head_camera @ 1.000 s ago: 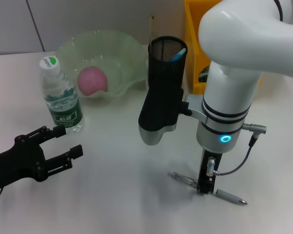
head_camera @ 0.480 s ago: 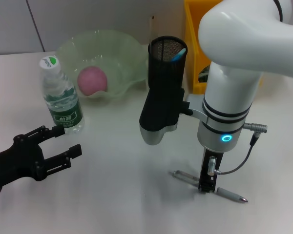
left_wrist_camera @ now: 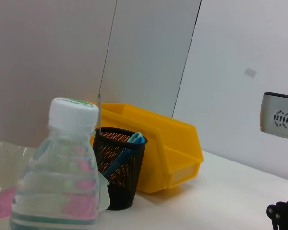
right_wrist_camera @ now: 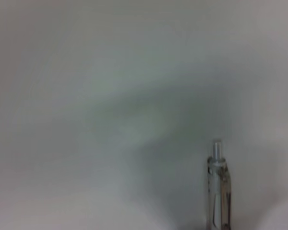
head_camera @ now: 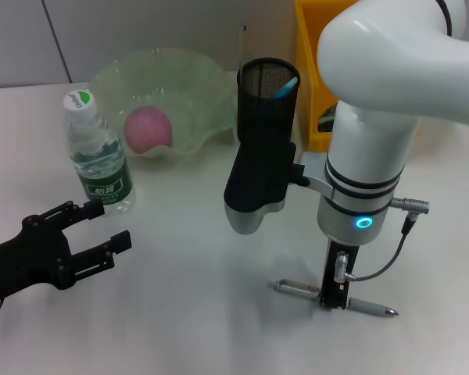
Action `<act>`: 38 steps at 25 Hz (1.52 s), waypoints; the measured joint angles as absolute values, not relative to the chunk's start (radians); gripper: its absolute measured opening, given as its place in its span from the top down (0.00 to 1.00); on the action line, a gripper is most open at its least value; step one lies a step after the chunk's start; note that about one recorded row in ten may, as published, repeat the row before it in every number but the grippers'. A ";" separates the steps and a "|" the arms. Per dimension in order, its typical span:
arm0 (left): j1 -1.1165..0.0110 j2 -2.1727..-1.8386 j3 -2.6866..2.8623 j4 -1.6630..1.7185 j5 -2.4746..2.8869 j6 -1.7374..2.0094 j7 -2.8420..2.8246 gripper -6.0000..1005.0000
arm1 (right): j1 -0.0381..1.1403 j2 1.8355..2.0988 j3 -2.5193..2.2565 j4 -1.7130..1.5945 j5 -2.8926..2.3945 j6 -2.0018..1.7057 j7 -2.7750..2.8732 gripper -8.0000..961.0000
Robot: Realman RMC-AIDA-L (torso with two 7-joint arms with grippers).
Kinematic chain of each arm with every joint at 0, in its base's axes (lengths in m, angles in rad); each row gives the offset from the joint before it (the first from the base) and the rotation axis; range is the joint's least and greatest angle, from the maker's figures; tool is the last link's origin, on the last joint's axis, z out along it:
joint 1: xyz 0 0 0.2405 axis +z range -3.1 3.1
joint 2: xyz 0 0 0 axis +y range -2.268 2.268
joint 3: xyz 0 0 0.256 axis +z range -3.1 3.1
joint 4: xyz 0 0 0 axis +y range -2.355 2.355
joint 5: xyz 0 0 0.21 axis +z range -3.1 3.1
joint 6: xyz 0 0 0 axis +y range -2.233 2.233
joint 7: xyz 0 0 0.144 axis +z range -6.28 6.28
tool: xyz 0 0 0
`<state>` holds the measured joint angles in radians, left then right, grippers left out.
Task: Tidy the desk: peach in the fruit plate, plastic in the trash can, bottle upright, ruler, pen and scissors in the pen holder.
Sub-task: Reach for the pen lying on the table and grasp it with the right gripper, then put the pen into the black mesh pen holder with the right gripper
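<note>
Pen (head_camera: 334,298) now sits nearer, in right gripper (head_camera: 333,300).

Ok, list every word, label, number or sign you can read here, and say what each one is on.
Nothing here can be read as text.
Bottle label: white characters on the dark green band, too small to read.
Bottle cap: a green mark, no legible letters.
Ruler in the pen holder: markings too fine to read.
Pen under the right gripper: no print visible.

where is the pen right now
In the head view the slim silver pen lies flat on the white desk, front right, under the right claw.
</note>
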<state>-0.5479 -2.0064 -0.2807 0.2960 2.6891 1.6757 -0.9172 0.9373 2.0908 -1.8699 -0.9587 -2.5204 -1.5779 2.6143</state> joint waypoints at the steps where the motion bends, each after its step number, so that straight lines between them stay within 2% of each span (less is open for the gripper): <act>1: -0.548 -2.006 -0.281 0.296 2.689 1.676 -0.917 0.23 | 0.937 2.091 -1.870 -0.959 -2.520 -1.579 2.614 0.80; 6: -0.548 -2.006 -0.281 0.296 2.689 1.677 -0.917 0.23 | 0.937 2.091 -1.868 -0.959 -2.520 -1.580 2.615 0.87; 19: -0.548 -2.006 -0.289 0.312 2.688 1.678 -0.917 0.23 | 0.920 2.084 -1.605 -0.968 -2.513 -1.580 2.503 0.87; 27: -0.537 -2.001 -0.283 0.315 2.641 1.680 -0.916 0.23 | 0.845 2.080 -1.258 -0.974 -2.422 -1.556 2.244 0.87; 38: -0.541 -2.003 -0.277 0.314 2.644 1.708 -0.908 0.23 | 0.741 2.079 -1.030 -0.964 -2.173 -1.531 1.975 0.87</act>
